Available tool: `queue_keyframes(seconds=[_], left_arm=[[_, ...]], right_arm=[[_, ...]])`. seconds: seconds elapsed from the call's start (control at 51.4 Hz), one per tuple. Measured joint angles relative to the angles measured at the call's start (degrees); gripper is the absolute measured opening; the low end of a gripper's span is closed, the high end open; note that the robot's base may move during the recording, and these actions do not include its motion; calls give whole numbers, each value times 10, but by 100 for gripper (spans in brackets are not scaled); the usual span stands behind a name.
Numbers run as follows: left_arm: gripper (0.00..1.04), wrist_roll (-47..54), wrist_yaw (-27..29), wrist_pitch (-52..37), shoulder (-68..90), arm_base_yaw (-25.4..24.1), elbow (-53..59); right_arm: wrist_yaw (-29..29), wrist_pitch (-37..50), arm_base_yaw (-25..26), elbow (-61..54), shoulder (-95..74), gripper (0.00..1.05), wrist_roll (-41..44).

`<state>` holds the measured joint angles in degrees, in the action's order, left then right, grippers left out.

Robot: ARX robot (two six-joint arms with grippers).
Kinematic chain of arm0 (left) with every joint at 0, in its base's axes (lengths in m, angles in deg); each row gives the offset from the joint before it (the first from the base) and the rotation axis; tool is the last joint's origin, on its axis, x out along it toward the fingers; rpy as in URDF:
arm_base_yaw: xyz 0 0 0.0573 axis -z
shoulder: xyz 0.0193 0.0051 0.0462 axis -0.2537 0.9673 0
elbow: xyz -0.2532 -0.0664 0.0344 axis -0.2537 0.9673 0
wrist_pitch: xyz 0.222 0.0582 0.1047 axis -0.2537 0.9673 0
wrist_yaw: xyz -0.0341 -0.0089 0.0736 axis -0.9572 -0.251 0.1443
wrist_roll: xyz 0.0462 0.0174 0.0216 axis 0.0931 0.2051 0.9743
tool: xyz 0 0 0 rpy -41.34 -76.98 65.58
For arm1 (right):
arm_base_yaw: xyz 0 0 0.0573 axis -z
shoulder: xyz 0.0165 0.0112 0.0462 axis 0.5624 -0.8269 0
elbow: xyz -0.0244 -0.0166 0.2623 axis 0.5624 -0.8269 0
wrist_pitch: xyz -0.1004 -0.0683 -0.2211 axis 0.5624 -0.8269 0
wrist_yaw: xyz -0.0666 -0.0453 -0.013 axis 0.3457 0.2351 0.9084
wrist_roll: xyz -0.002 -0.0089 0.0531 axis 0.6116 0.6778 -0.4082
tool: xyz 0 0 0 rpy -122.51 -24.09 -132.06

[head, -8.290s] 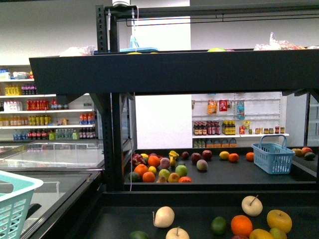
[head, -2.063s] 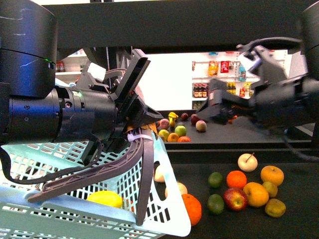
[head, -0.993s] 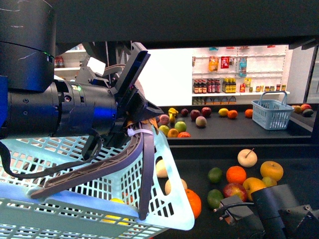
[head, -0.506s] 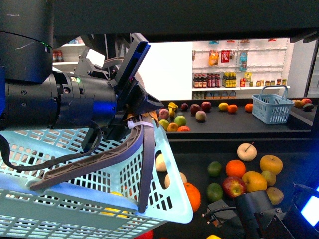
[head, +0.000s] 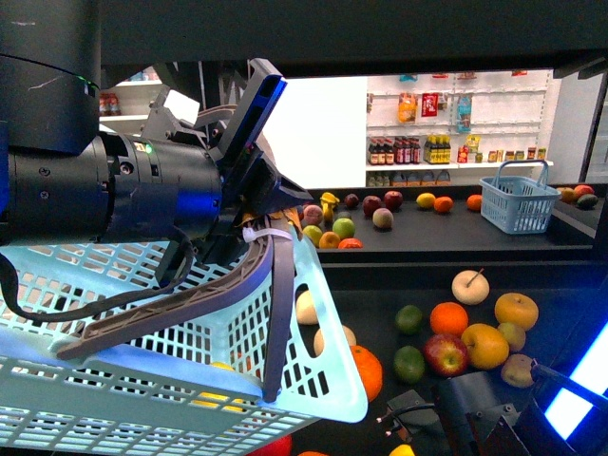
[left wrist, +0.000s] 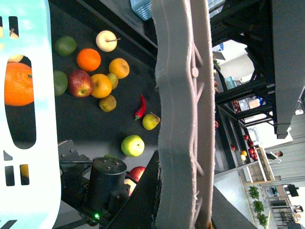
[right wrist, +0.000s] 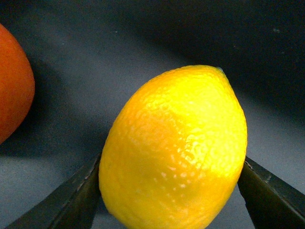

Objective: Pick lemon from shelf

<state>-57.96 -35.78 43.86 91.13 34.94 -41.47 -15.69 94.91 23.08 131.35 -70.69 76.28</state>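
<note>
Your left arm [head: 104, 199] is a fat matte-black cylinder with a green light [head: 147, 149] (tiny) and a white cable tie [head: 261, 236]; your right arm [head: 475, 423] is black, trailing thin cables [head: 401, 420], ending in black fingers [right wrist: 71, 200].

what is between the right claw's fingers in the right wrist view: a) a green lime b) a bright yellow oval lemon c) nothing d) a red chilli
b: the right claw has a dark finger against each side of the bright yellow oval lemon

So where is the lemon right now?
Right wrist view: the bright-yellow oval lemon sits between the right end effector's dark fingers over the black shelf tray, a round orange fruit beside it.
</note>
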Motion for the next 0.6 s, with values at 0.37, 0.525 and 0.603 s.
queue_keyframes(seconds=[0.37,0.525,0.603], left_arm=[[9,0,0,0,0,0,0],[9,0,0,0,0,0,0],[9,0,0,0,0,0,0]], right_arm=[[0,6,14,-36,38,72,-20],[1,31,33,-90,108,72,-19],[0,45,45,-124,158,72,-14]])
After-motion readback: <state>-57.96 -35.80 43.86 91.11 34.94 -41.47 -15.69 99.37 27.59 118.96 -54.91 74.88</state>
